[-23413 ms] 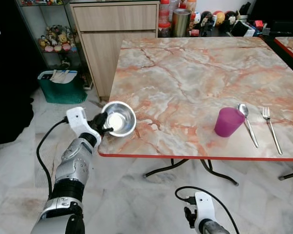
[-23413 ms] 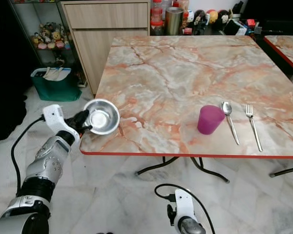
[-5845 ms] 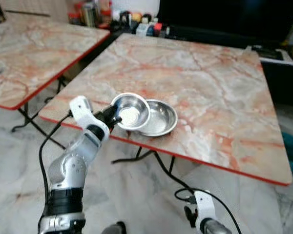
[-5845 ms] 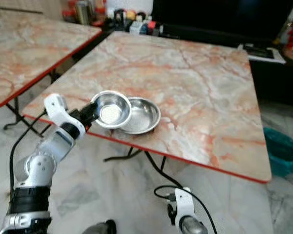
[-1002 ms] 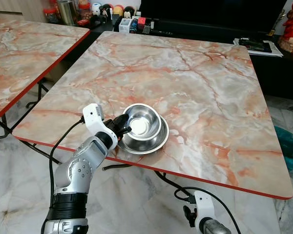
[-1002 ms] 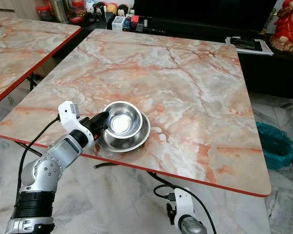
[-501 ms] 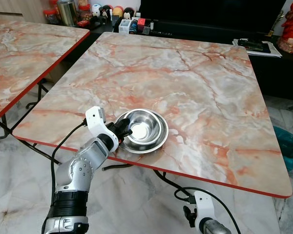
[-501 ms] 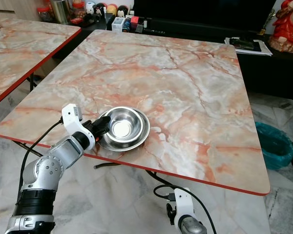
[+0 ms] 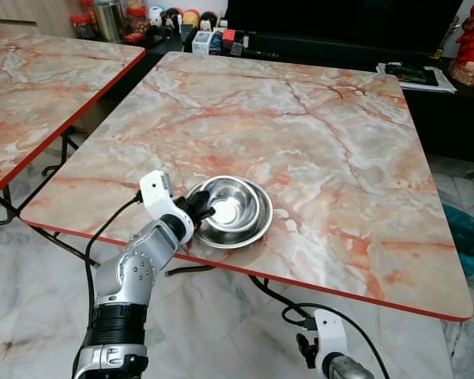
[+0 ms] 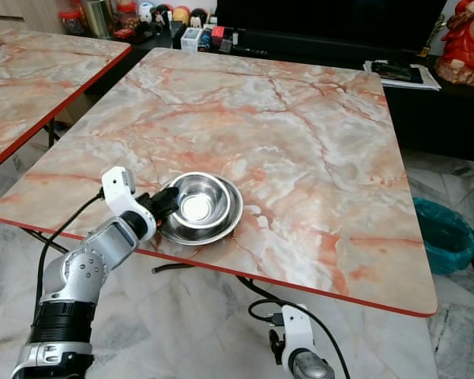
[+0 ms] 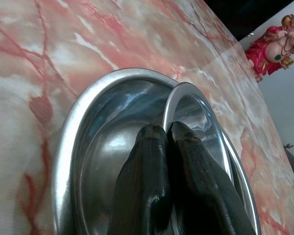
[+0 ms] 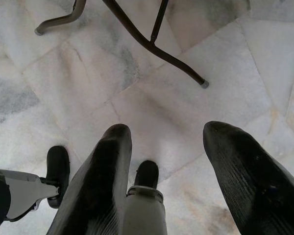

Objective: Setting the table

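Table: marble-patterned top (image 9: 316,134) with a red edge; a 2nd like table (image 9: 39,71) stands to the robot's left.
Bowl: small steel bowl (image 9: 231,207) sits nested inside a wider steel dish (image 9: 257,225), near the table's front edge, about midway along it.
Left gripper: left gripper (image 9: 199,208) is at the bowl's left rim; the left wrist view shows its fingers (image 11: 147,171) pressed together over that rim, 1 inside the bowl, so it is clamped on the bowl.
Right gripper: right gripper (image 12: 164,171) hangs idle over the floor tiles (image 12: 152,98), fingers spread apart, holding nothing.
Stage (judgement): bowl appears seated in the dish; release is the step in hand.
Risk 1 (judgement): withdrawing before the fingers part fully could drag or tip the bowl out of the dish.
Risk 2 (judgement): the set lies close to the front edge; a sideways pull could slide the smooth dish toward the drop.
Markings: no brand, label or writing legible on bowl, dish or table.
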You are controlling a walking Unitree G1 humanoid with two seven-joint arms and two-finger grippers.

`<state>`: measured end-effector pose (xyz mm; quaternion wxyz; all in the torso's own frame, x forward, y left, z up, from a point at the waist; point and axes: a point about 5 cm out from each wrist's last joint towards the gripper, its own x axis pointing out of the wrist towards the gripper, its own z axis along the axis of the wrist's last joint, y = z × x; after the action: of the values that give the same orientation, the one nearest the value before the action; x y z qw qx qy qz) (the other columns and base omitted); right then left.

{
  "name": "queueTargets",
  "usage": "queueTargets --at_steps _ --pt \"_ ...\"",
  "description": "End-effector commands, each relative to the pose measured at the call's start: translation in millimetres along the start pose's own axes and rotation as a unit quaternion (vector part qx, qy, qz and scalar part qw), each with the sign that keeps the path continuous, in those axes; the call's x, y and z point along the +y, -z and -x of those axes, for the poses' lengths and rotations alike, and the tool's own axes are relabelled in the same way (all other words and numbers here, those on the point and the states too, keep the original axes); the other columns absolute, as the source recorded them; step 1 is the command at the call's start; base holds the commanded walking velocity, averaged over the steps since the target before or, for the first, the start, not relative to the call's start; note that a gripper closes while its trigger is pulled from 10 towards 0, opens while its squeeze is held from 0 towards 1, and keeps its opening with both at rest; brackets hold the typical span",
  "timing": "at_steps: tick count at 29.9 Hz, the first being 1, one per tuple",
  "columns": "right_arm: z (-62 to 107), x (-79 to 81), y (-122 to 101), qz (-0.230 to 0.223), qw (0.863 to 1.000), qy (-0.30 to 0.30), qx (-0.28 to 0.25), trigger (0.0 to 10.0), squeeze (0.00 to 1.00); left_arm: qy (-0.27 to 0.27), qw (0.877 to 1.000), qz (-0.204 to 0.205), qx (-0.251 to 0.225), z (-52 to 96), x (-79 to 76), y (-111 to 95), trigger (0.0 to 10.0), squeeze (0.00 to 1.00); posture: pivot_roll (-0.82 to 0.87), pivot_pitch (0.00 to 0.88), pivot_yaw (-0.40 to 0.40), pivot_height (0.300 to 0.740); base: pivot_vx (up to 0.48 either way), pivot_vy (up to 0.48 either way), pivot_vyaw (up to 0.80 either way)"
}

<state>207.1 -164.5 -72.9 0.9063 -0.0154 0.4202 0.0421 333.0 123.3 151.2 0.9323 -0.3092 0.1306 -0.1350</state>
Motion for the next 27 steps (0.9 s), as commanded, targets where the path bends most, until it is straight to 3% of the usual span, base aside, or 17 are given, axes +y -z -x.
queueTargets --at_steps 1,4,5,6,10,12,13,14,21,27 --pt "0.6 -1.1 3 -0.005 1.0 0.002 0.008 10.0 0.0 0.003 1.0 -0.007 -0.003 -2.6 -4.3 -4 10.0 0.0 0.09 0.099 -0.035 0.74 0.0 0.0 0.0" --pt "0.6 -0.8 3 -0.004 1.0 0.001 0.008 10.0 0.0 0.003 1.0 -0.008 0.002 -3.0 -4.4 -3 10.0 0.0 0.1 0.098 -0.035 0.74 0.0 0.0 0.0" --pt "0.5 -0.9 3 -0.004 1.0 0.001 0.008 10.0 0.0 0.003 1.0 -0.009 0.003 -3.1 -4.6 -3 10.0 0.83 0.1 0.098 -0.035 0.74 0.0 0.0 0.0" --pt "0.5 -1.0 3 -0.005 1.0 0.002 0.008 10.0 0.0 0.003 1.0 -0.011 0.003 -3.3 -4.7 -3 10.0 1.0 0.1 0.098 -0.035 0.74 0.0 0.0 0.0" --pt "0.5 -0.9 3 -0.005 1.0 0.002 0.007 10.0 0.0 0.001 1.0 -0.012 0.002 -3.4 -4.2 -4 10.0 0.98 0.1 0.097 -0.035 0.74 0.0 0.0 0.0" --pt "0.5 -0.9 3 -0.004 1.0 0.002 0.007 10.0 0.0 0.0 1.0 -0.012 0.001 -3.4 -4.2 -4 10.0 0.84 0.1 0.097 -0.035 0.74 0.0 0.0 0.0" --pt "0.4 -0.8 3 -0.004 1.0 0.002 0.007 10.0 0.0 0.001 1.0 -0.012 0.001 -3.4 -4.3 -4 10.0 0.84 0.1 0.097 -0.035 0.74 0.0 0.0 0.0" --pt "0.4 -0.8 3 -0.005 1.0 0.001 0.007 10.0 0.0 0.0 1.0 -0.012 0.0 -3.2 -4.3 -5 10.0 0.0 0.1 0.098 -0.035 0.74 0.0 0.0 0.0" --pt "0.3 -1.0 2 -0.005 1.0 0.002 0.006 10.0 0.0 0.002 1.0 -0.021 0.0 -1.1 -4.9 -10 10.0 0.0 0.1 0.093 -0.035 0.74 0.0 0.0 0.0" --pt "0.1 -0.6 1 -0.005 1.0 0.002 0.005 10.0 0.0 0.001 0.998 -0.062 0.002 4.9 -1.8 -20 10.0 0.0 0.1 0.093 -0.035 0.74 0.0 0.0 0.0"
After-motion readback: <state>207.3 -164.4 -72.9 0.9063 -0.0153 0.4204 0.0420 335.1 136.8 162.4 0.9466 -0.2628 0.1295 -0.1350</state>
